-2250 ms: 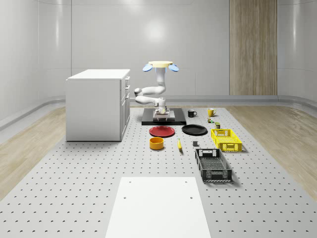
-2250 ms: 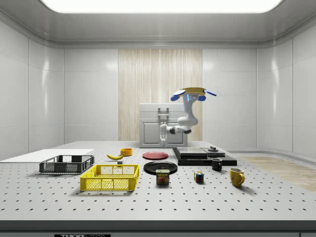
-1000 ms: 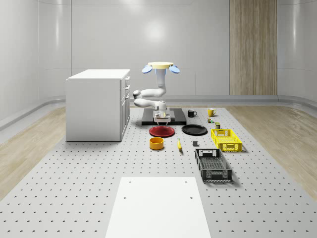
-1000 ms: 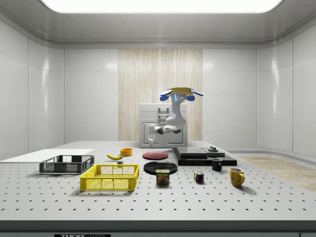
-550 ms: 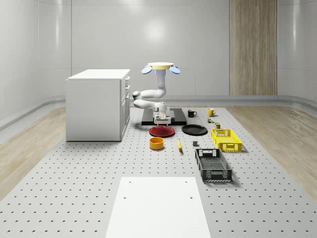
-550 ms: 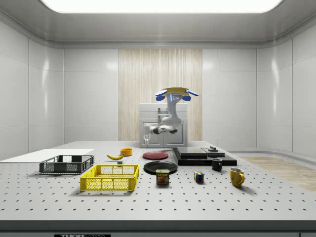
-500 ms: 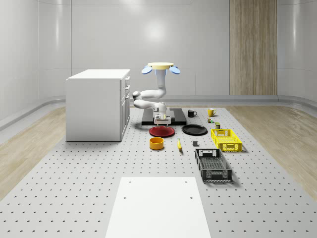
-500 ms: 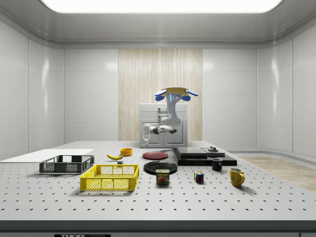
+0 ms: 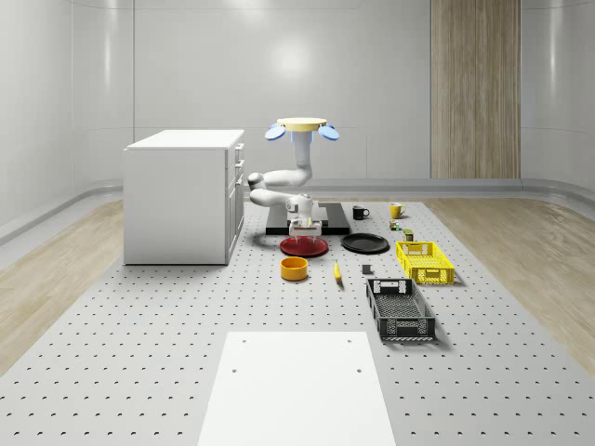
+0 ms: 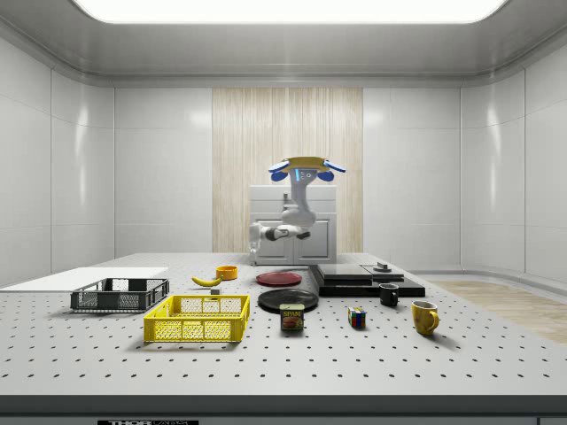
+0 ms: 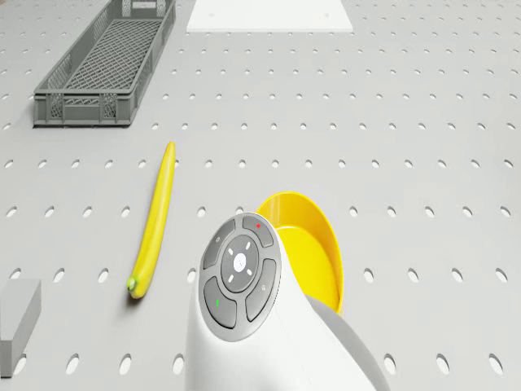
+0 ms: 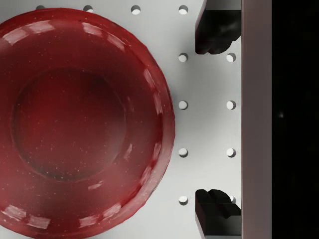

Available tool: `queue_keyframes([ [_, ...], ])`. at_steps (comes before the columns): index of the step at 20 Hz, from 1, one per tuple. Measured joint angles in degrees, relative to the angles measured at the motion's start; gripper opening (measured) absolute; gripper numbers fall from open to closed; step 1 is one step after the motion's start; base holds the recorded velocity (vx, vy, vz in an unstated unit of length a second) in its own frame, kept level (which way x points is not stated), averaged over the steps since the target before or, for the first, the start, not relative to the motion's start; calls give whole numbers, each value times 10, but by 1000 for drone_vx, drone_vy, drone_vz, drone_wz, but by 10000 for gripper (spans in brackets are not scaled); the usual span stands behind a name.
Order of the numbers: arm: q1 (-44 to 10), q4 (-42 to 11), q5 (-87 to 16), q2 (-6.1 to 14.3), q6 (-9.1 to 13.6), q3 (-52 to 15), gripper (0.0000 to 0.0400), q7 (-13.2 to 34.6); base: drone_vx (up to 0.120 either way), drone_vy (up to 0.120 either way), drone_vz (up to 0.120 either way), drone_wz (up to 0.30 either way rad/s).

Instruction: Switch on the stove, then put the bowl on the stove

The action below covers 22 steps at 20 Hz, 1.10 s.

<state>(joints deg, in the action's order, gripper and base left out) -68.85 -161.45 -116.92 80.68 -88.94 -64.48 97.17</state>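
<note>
Drone (image 9: 302, 125) hovers by stove (image 9: 327, 219); gripper (image 12: 218, 119) spread, empty, btwn red plate (image 12: 79, 124) & yellow bowl. Next: centre over yellow bowl (image 9: 295, 268), grip 1 rim.

White jointed arm (image 9: 279, 181) under a cream-topped drone (image 9: 302, 126) with blue rotors (image 10: 333, 173).

Even, bright light from a ceiling panel (image 10: 292, 9) — shadows soft (barely any); pale glare streaks the glossy red plate (image 12: 84, 119).
</note>
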Motion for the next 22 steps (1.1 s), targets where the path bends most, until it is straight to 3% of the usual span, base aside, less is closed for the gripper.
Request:
queue_keyframes([
  [8, -1, 0, 1, 1, -1, 0, 400, 0, 120, -30, 0, 0],
  [22, -1, 0, 1, 3, -3, -1, 400, 1, 120, 9, 0, 0],
])
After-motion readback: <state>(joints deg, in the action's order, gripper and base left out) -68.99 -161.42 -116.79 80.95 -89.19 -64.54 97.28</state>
